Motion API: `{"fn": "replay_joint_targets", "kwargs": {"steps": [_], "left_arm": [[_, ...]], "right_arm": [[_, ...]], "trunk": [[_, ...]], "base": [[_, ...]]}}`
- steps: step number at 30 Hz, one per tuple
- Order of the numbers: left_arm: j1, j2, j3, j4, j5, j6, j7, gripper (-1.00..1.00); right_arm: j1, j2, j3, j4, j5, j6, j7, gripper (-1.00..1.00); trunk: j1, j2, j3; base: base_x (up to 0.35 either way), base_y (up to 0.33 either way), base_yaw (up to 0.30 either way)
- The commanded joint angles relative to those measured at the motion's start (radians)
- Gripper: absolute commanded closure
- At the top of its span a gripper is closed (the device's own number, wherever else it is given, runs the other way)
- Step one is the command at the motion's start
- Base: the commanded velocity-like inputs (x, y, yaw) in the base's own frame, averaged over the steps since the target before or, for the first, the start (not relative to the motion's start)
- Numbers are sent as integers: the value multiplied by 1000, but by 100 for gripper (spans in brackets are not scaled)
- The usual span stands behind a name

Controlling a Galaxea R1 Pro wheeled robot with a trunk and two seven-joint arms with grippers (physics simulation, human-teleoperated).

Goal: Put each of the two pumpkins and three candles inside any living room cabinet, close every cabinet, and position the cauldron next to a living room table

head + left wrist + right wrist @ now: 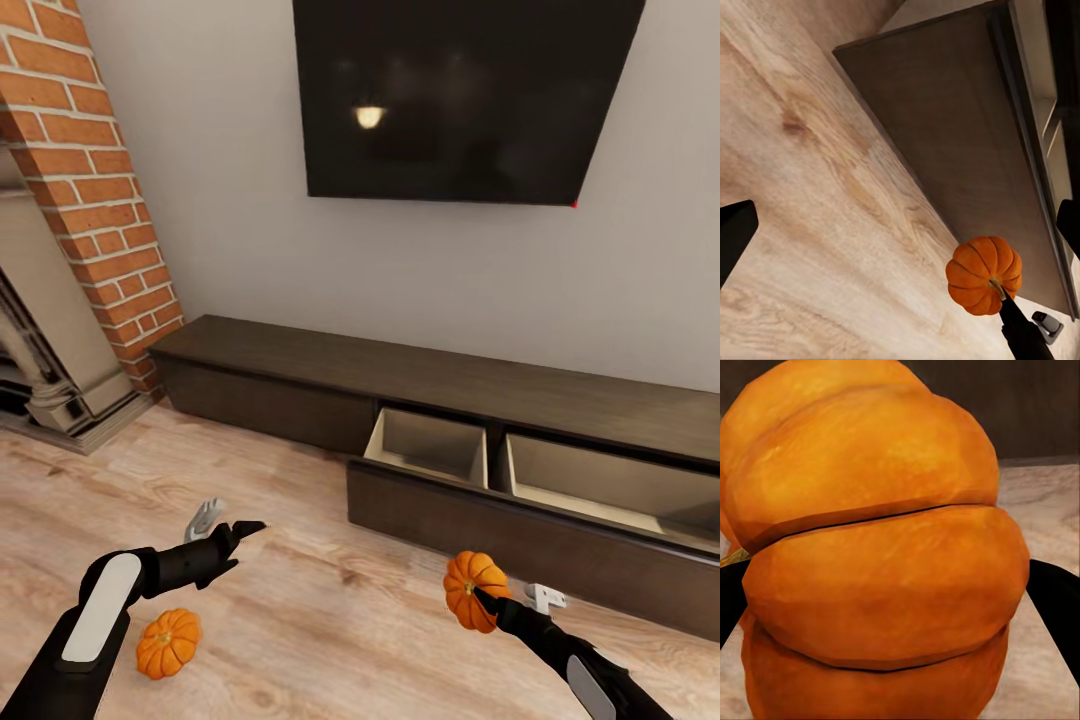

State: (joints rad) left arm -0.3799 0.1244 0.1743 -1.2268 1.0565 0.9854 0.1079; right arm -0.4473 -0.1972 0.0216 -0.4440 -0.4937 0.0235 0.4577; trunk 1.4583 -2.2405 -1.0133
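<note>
Pumpkin (472,588) held off the wood floor (330,600) by the right end effector (480,597), fingers clenched on it, just in front of the cabinet (450,385). Pull-out drawer (520,520) stands open, two pale compartments showing. Second pumpkin (168,641) lies on the floor beside the left arm. Left end effector (240,530) released, fingers spread, holding nothing. Wall-mounted TV (460,95) above the cabinet; brick column (100,190) to the left.

light: even, bright | glare: lamp reflection on TV screen (369,116) | shadows: soft | focus: sharp
</note>
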Motion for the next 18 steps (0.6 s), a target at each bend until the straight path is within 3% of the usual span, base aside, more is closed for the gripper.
{"fn": "replay_joint_targets", "kwargs": {"steps": [1,11,18], "left_arm": [[0,0,1,0,11,4,10,-100],[0,0,1,0,11,4,10,-100],[0,0,1,0,11,3,10,-100]], "right_arm": [[-1,-1,1,-1,-12,2,3,100],[-1,0,1,-1,-11,2,3,100],[-1,0,1,-1,-11,1,3,100]], "trunk": [[0,0,-1],[0,0,-1],[0,0,-1]], "base": [[49,291,0],[108,289,0],[11,290,0]]}}
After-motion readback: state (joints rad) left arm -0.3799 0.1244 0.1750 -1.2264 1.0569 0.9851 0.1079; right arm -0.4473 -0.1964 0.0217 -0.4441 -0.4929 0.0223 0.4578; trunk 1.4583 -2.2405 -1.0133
